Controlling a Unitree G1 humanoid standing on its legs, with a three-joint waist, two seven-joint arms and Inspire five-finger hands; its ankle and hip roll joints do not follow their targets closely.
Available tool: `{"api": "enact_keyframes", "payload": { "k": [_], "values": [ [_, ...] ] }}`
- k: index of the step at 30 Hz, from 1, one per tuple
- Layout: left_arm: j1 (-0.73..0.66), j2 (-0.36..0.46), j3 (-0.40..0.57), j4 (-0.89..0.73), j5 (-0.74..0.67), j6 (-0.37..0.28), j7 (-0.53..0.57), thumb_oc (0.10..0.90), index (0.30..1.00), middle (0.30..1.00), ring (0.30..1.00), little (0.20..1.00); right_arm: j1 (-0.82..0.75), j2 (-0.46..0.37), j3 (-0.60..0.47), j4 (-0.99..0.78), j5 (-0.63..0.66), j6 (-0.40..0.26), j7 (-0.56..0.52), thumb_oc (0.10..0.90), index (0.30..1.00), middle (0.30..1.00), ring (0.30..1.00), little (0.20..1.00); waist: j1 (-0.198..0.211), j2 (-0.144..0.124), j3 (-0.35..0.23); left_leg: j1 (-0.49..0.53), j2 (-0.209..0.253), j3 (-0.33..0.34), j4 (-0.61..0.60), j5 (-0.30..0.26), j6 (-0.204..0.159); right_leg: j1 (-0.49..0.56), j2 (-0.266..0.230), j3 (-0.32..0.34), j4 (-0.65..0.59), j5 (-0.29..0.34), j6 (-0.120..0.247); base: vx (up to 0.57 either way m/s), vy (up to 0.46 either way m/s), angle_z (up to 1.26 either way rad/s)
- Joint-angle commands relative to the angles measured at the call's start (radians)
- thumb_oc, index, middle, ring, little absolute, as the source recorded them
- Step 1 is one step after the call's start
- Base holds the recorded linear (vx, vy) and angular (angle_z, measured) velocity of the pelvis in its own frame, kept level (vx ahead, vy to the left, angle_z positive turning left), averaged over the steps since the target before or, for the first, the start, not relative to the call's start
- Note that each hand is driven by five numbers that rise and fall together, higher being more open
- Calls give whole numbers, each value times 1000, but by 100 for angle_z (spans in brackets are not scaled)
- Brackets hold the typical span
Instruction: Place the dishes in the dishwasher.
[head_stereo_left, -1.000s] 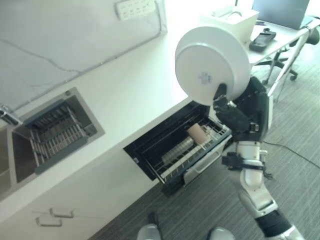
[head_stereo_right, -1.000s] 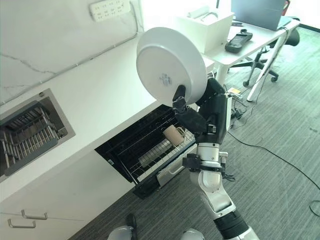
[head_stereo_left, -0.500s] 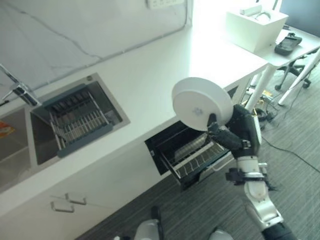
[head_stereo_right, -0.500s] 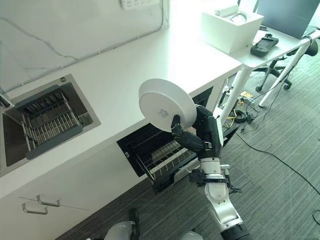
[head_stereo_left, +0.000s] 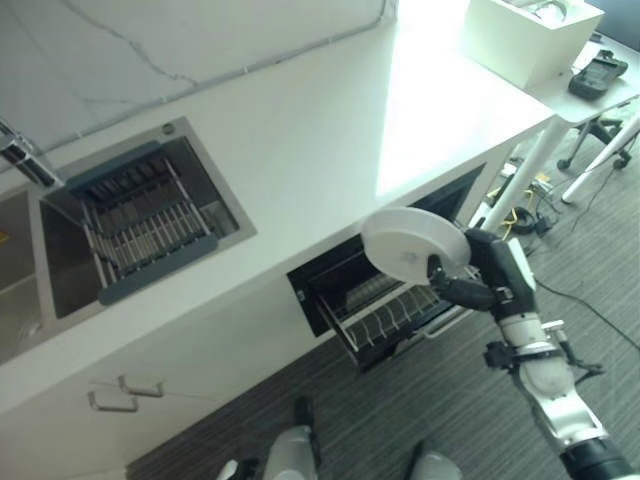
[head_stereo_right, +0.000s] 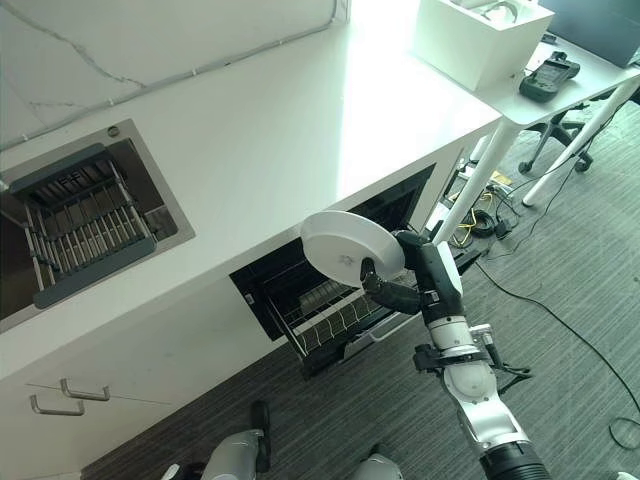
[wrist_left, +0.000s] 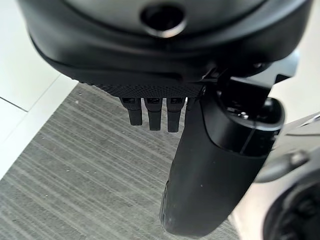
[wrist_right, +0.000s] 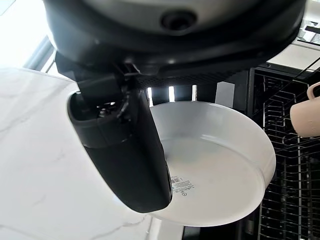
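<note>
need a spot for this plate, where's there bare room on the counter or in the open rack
The white counter is bare from the sink across to the white box. In the pulled-out dishwasher rack, the front wire rows look free; a beige mug sits further in. It is crowded right above the rack, where the right hand holds the white plate.

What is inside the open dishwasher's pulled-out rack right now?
In the dishwasher rack the right wrist view shows a beige mug among bare wire tines. The white plate, pinched in the right hand, hangs over the rack and covers part of it.
</note>
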Motion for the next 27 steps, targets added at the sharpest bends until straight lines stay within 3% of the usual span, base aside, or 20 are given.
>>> {"api": "enact_keyframes", "payload": {
  "k": [1, 4, 12, 15, 18, 27],
  "values": [
    [-12, 56, 3, -27, 38, 9, -4, 800, 900, 900, 900, 900, -117, -28, -96, -103, 3, -129, 23, 400, 300, 300, 300, 300, 8, -5, -7, 73, 10, -21, 116, -211, -9, -9, 40, -16, -21, 20, -14, 0, 0, 0],
    [-11, 72, 0, -47, 49, 20, -13, 800, 900, 900, 900, 900, -127, -46, -85, -67, -22, -132, 74, 400, 300, 300, 300, 300, 16, -8, 1, 74, 5, -25, 116, -210, -8, -6, 39, -19, -21, 23, -11, -9, -33, 14],
    [-41, 117, -37, -75, 92, 24, -54, 800, 900, 900, 900, 900, -282, -105, 30, 42, -228, -101, 72, 400, 300, 300, 300, 300, 54, -13, 14, 65, -5, -41, 116, -205, -9, -3, 34, -38, -21, 29, -5, -17, -16, 4],
    [-51, 145, -57, -104, 100, 33, -74, 800, 900, 900, 900, 900, -364, -159, 107, 124, -385, -95, -9, 400, 300, 300, 300, 300, 81, -17, 21, 59, -10, -52, 116, -201, -7, 2, 30, -55, -21, 34, -2, -17, -32, 15],
    [-53, 160, -79, -113, 113, 23, -72, 800, 900, 900, 900, 900, -420, -184, 156, 176, -409, -70, -57, 400, 300, 300, 300, 300, 93, -17, 26, 58, -11, -57, 116, -198, -8, 6, 33, -61, -21, 35, -2, 2, -11, 19],
    [-97, 169, -140, -96, 37, 4, -61, 800, 900, 900, 900, 900, -653, -173, 264, 412, -517, 126, -260, 400, 300, 300, 300, 300, 138, 3, 76, 27, -20, -92, 116, -181, -8, -5, 42, -69, -21, 39, -12, -31, 23, 7]
  ]
}}
